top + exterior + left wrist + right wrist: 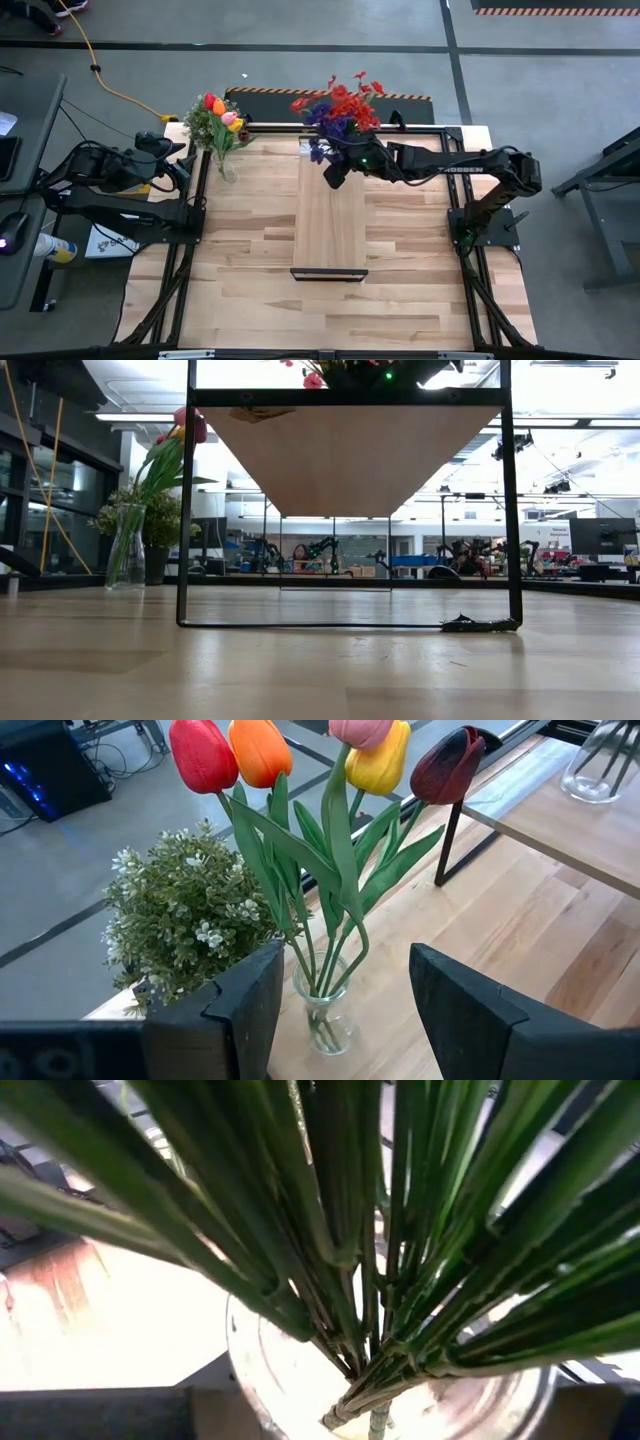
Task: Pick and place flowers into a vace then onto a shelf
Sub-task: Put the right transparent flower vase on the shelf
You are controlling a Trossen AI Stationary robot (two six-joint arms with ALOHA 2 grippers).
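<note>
A clear glass vase [400, 1390] full of green stems carries red and purple flowers [340, 112]. It is at the far end of the shelf [330, 225], and its base [592, 788] looks set on the board. My right gripper [338, 168] reaches in from the table's right and is shut on this vase. A second, narrow glass vase [325, 1015] of tulips [222, 112] stands on the table's far left corner. My left gripper [345, 1010] is open, level with that vase and short of it, and touches nothing. My right gripper holds the wide glass vase with one finger [95, 1415] on each side of its wall, below the rim [240, 1370]. It comes level from the table's right. The vase is upright, its stems fanning out above. The picture's lower edge cuts off the contact itself.
A bushy pale-green potted plant [180, 920] stands beside the tulip vase at the far left corner. The shelf rests on a thin black frame [350, 624], with open room beneath it. Bare plank tabletop [240, 270] lies on both sides of the shelf and toward the near edge.
</note>
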